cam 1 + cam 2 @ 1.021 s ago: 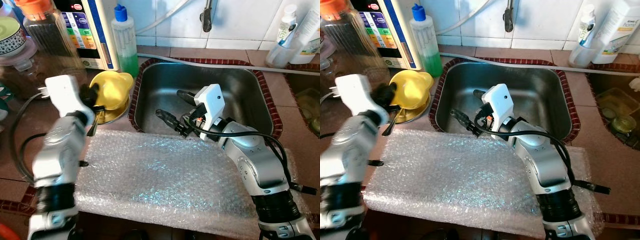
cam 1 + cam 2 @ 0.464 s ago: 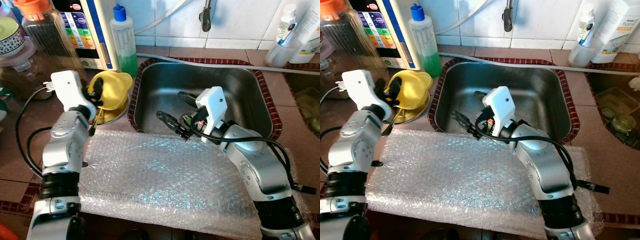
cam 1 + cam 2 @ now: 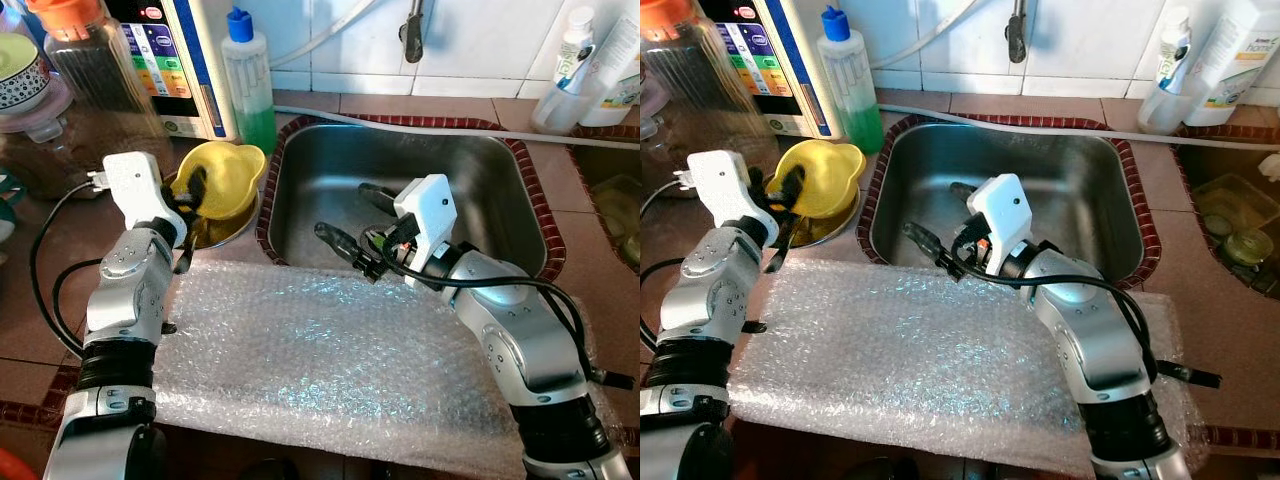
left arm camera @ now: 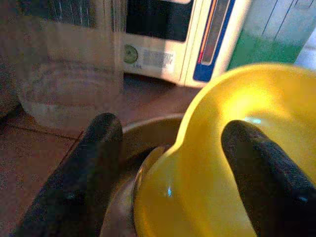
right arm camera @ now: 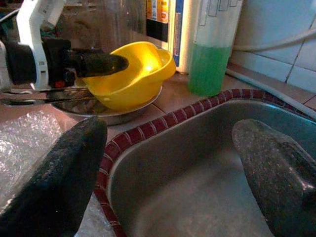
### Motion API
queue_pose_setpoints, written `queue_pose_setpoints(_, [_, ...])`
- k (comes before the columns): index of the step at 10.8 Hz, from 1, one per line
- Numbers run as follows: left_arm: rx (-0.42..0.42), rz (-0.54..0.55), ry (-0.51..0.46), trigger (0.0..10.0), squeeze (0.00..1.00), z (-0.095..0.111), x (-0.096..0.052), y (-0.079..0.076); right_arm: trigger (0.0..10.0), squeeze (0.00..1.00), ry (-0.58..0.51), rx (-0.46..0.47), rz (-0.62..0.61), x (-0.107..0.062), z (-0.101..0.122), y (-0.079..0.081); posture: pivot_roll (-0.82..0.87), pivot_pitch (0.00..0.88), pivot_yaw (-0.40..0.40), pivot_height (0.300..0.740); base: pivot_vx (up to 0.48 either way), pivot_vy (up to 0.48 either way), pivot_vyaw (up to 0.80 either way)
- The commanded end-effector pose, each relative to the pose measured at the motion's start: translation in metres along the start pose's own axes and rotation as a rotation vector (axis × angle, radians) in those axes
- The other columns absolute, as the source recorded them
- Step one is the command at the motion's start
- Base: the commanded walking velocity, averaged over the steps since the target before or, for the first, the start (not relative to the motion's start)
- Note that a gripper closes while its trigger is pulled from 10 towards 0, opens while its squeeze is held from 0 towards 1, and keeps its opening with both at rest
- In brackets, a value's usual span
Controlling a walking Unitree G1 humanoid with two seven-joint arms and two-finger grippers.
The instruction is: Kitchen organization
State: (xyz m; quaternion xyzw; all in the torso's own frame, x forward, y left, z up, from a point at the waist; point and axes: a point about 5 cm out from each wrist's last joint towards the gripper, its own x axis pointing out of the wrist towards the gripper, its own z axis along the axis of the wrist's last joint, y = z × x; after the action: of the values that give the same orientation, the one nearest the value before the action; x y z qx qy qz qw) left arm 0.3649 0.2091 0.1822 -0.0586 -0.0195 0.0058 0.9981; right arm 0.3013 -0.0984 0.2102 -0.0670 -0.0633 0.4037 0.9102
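A yellow bowl (image 3: pixel 228 175) rests in a shallow steel dish (image 3: pixel 232 228) on the counter left of the sink (image 3: pixel 500 190). My left gripper (image 3: pixel 190 215) is open and straddles the bowl's near rim: one finger (image 4: pixel 266 182) lies inside the bowl and the other finger (image 4: pixel 74 187) is outside, apart from the wall. My right gripper (image 3: pixel 355 215) hangs open over the sink's left half, above its front edge, holding nothing. In the right wrist view the yellow bowl (image 5: pixel 131 74) lies ahead of its fingers (image 5: pixel 54 182).
A sheet of bubble wrap (image 3: pixel 320 350) covers the counter's front. Behind the bowl stand a green soap bottle (image 3: pixel 250 85), a white appliance (image 3: pixel 170 60) and a glass jar (image 3: pixel 95 70). A tap (image 3: pixel 412 30) hangs over the sink; bottles (image 3: pixel 580 70) stand back right.
My left arm dipped a little at the yellow bowl, with one finger inside its rim. The right arm has barely moved.
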Motion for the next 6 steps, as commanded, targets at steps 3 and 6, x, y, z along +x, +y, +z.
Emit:
queue_pose_setpoints(3, [0.061, -0.055, 0.053, 7.5, 0.64, -0.008, 0.000, 0.000, 10.0, 0.00, -0.007, 0.011, 0.031, -0.001, 0.003, 0.004, -0.18, 0.216, 0.078, 0.740, 0.000, 0.000, 0.00])
queue_pose_setpoints(6, [0.053, -0.085, 0.063, 0.0, 0.00, -0.011, 0.000, -0.002, 10.0, 0.00, -0.003, 0.011, 0.033, -0.001, 0.003, 0.005, -0.18, 0.217, 0.079, 0.740, 0.000, 0.000, 0.00])
